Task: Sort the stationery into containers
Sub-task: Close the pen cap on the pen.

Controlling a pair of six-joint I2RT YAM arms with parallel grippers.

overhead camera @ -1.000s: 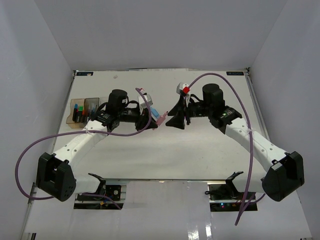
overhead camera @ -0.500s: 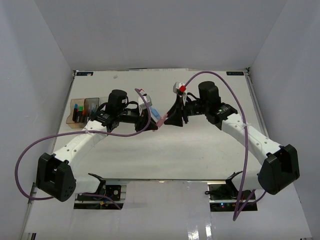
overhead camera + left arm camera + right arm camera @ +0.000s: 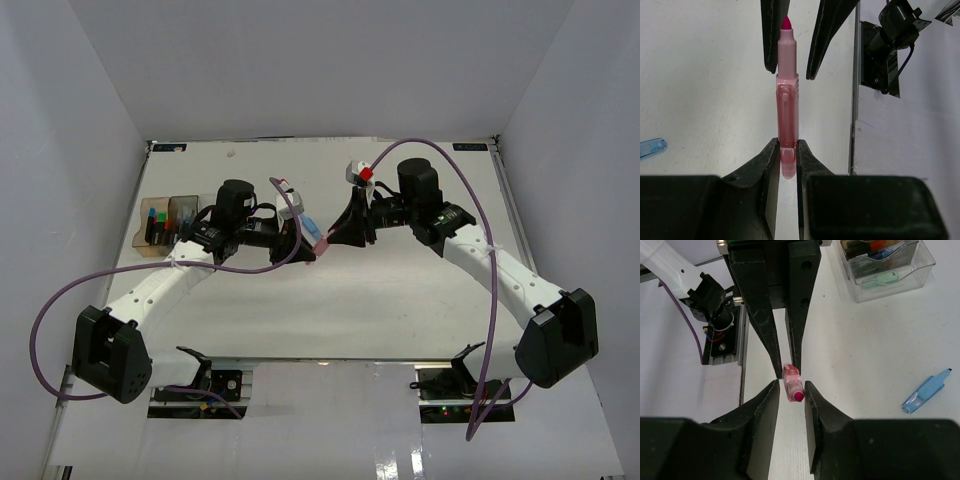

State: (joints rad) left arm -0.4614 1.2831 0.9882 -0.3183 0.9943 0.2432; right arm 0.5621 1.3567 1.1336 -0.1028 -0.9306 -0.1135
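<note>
Left gripper (image 3: 785, 150) pinches a pink pen (image 3: 787, 107) by its base, tip inside the spread right gripper (image 3: 790, 386); seemingly a handover, so the right must close squarely next.

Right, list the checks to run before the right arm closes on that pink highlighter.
1. Left gripper jaws shut on the pink highlighter, at its rear end: ok.
2. Right gripper jaws open, one on either side of the tip end: ok.
3. Gap shows between each right jaw and the highlighter: not ok, one jaw is up against it.
4. Highlighter capped: not ok, the tip is bare.
5. Blue highlighter lies on the table apart from both grippers: ok.
6. Free room in the containers: cannot tell.
</note>
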